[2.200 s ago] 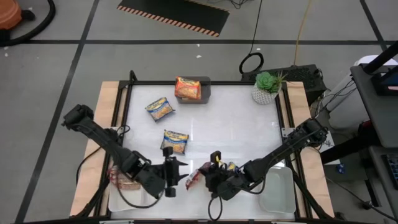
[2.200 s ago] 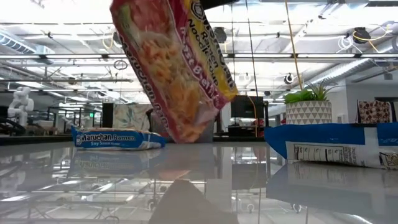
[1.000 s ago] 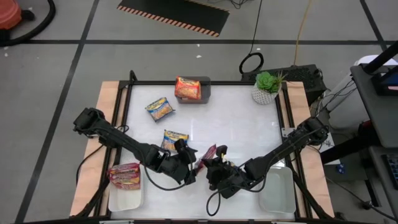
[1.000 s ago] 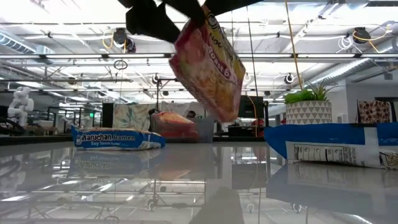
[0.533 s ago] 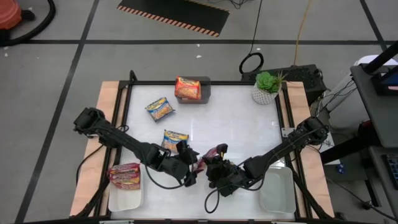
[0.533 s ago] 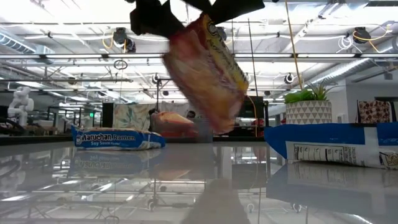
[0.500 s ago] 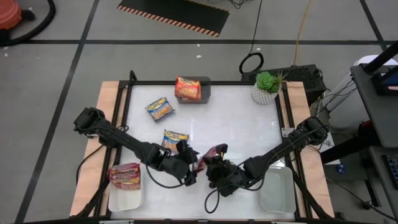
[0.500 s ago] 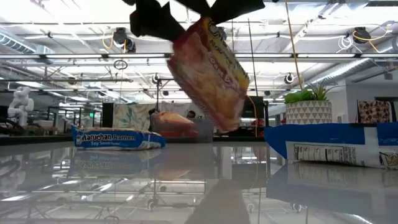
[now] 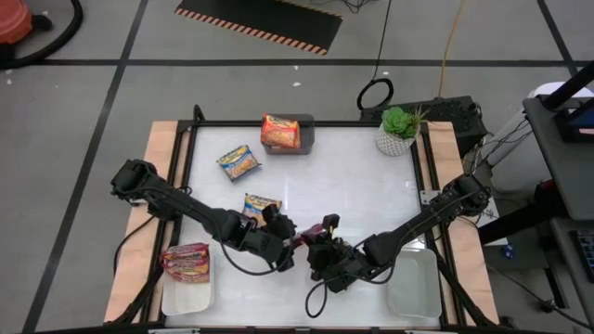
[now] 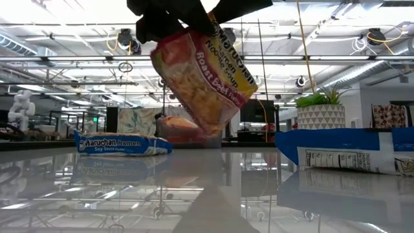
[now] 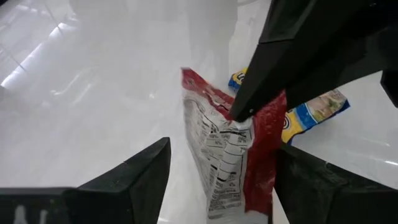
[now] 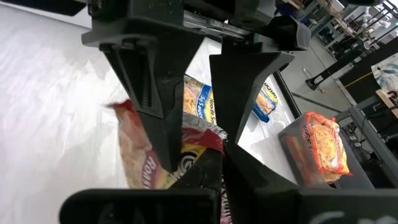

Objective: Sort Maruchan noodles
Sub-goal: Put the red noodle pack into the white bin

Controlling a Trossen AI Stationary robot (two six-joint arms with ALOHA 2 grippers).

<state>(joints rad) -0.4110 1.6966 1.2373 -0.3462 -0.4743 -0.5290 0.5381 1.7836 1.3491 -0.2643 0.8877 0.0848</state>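
Mid-air handover, near the front middle of the table [image 9: 371,199]. Right gripper [image 9: 320,243] clamped shut on the top edge of a red noodle packet [image 10: 202,76], packet hanging tilted well above the surface. Left gripper [image 11: 219,163] brought in from the other side, fingers [image 11: 134,175] straddling the packet's upper edge, jaws apart and not yet touching on either face. Just beyond the left gripper, a blue-and-yellow packet [image 9: 260,205] flat on the table; farther out, a second blue-and-yellow packet [image 9: 239,162] flat on the table, and an orange packet [image 9: 279,131] resting in the grey bin [image 9: 308,134]. Off to the left gripper's outer side, another red packet [image 9: 187,261] lying on the white tray [image 9: 186,299]. Likely risks: release by the right before the left has closed, dropping the packet onto the table; pinch landing only on the loose crimped edge, letting the slick wrapper slide out; fingers of the two grippers colliding, being so close together; hard squeeze crushing the noodle block inside.
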